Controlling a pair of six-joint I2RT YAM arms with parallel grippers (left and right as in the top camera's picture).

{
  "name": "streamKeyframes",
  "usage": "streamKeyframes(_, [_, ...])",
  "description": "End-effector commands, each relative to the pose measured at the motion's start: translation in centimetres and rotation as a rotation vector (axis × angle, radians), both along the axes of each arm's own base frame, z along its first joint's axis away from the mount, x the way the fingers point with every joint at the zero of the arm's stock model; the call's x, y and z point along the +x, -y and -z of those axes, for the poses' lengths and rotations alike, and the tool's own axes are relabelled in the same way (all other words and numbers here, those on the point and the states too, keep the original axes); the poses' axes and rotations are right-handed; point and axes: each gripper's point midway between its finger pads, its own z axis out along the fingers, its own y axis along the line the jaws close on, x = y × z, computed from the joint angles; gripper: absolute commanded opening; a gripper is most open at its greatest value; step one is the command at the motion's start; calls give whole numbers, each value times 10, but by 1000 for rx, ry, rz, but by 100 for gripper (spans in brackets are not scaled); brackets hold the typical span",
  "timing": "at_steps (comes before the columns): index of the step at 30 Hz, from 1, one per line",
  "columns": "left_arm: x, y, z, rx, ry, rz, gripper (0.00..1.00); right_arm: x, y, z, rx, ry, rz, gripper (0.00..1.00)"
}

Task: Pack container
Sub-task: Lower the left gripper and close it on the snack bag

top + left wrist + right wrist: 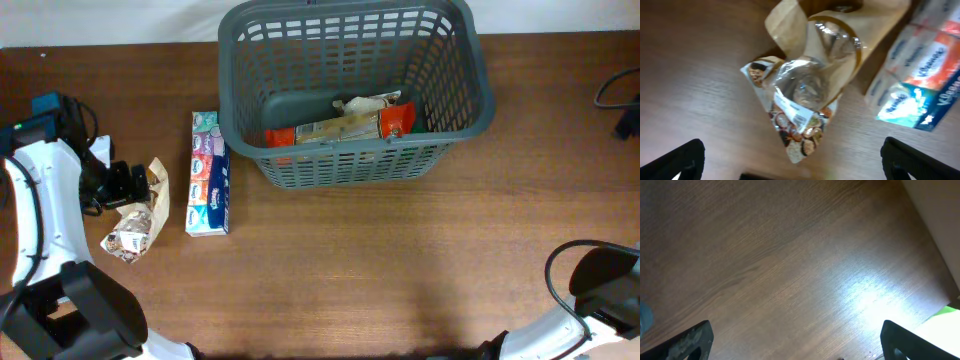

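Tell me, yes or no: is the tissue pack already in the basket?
No, the tissue pack lies on the table outside the basket.

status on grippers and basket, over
Left gripper open over brown paper snack bag, right gripper open over wooden table. Dark grey slotted plastic basket holds orange packet. Multicoloured tissue pack beside bag.
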Motion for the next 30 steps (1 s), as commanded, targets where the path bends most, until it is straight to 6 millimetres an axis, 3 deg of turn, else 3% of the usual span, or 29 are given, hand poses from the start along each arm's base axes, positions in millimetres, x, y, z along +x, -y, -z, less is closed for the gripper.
streamKeyframes(1, [-1,-13,-5,60,-7,14,99,0,0,0,5,7,9,99])
streamKeyframes(8, [-5,-8,-5,36,-21,15,99,0,0,0,5,7,9,99])
streamKeyframes(14, [21,12,-3,-85,93,178,99,0,0,0,5,7,9,99])
streamKeyframes(20, [28,8,6,-71,96,249,99,0,0,0,5,7,9,99])
streamKeyframes(25, [29,-7,17,0,81,253,99,0,0,0,5,7,9,99])
streamKeyframes(30, [26,-5,17,-12,69,253,99,0,0,0,5,7,9,99])
